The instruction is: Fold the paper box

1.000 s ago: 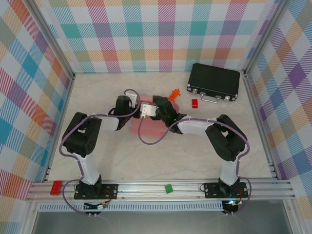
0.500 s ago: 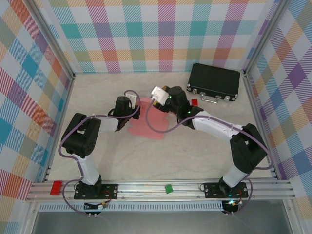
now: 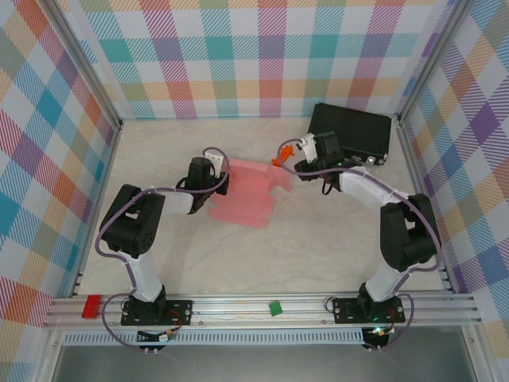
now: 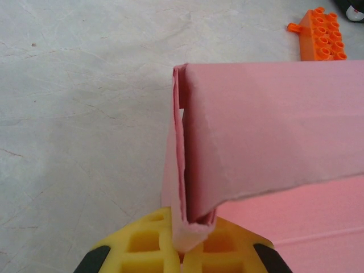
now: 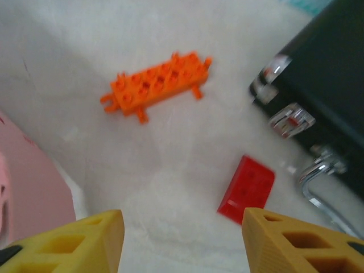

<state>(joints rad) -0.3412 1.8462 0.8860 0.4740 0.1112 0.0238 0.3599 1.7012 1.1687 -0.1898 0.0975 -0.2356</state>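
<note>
My left gripper [image 4: 183, 250] pinches a raised flap of the pink paper box [image 4: 273, 125]; my right gripper [image 5: 182, 239] hangs wide and empty above the red block [image 5: 246, 189]

text: none legible | labels: none | numbers: none | brands: none | signs: none

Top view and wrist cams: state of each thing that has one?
paper box: partly folded, one panel standing, rest flat on the table
left hand: shut on the paper box's folded edge
right hand: open, empty
black case: closed, lying flat
orange toy: loose on the table
red block: loose on the table, beside the case
</note>
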